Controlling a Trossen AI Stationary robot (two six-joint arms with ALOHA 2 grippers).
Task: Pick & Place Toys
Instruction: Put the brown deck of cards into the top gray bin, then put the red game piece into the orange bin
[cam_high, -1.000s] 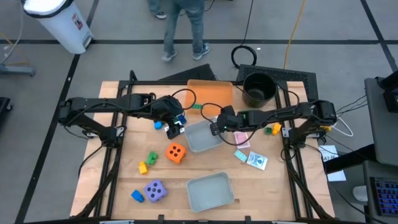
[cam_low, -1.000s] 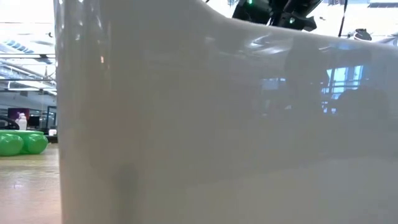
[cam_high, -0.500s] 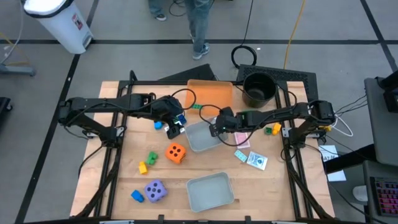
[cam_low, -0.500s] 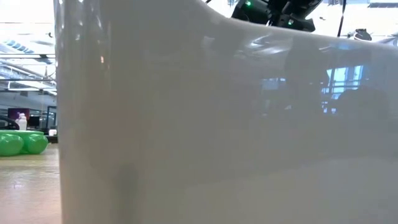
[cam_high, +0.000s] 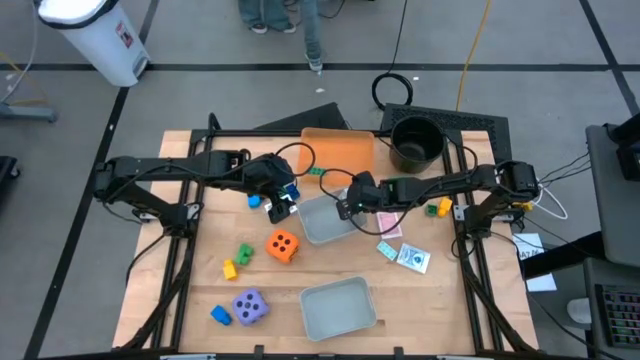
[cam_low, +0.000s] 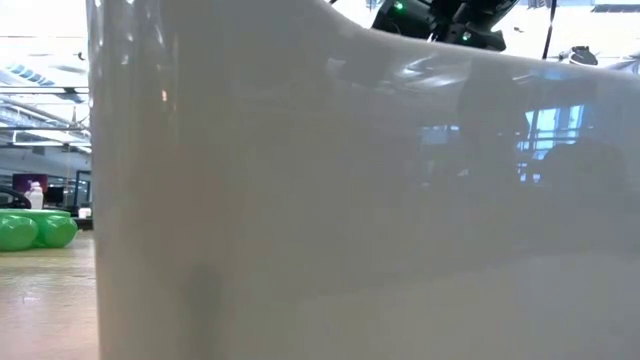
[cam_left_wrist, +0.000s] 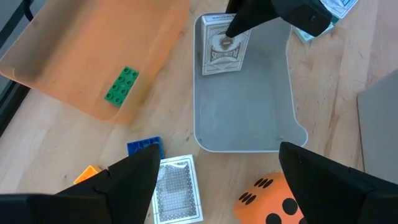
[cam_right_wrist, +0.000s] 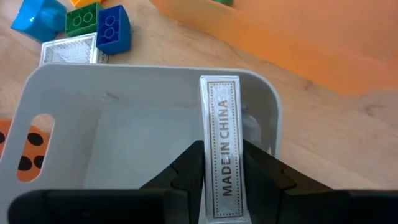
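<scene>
I am reaching my right hand (cam_right_wrist: 222, 163) in over the farther grey tray (cam_high: 325, 219) at mid tabletop (cam_high: 180, 300), fingers pinched narrow on a white card deck (cam_right_wrist: 222, 134) held on edge just above the tray floor; its side reads MADE IN CHINA. My left hand (cam_left_wrist: 214, 186) is hovering with fingers spread wide and holding nothing, over a grey patterned card (cam_left_wrist: 177, 198) lying flat on the wood, just beside that tray's corner.

Counting from the front of the tabletop: a second grey tray (cam_high: 338, 308), one purple die (cam_high: 249, 306) with a blue brick (cam_high: 220, 315) beside it, one orange die (cam_high: 283, 245), a yellow brick (cam_high: 230, 269) and a green brick (cam_high: 245, 254). To the right, two cards (cam_high: 405, 255) are lying flat, pink and white. Farther back, a blue brick (cam_left_wrist: 145, 147) is sitting near my left hand, and one green brick (cam_left_wrist: 121, 84) is lying in the orange tray (cam_high: 338, 150). The black pot (cam_high: 416, 142) is standing at the far edge.
</scene>
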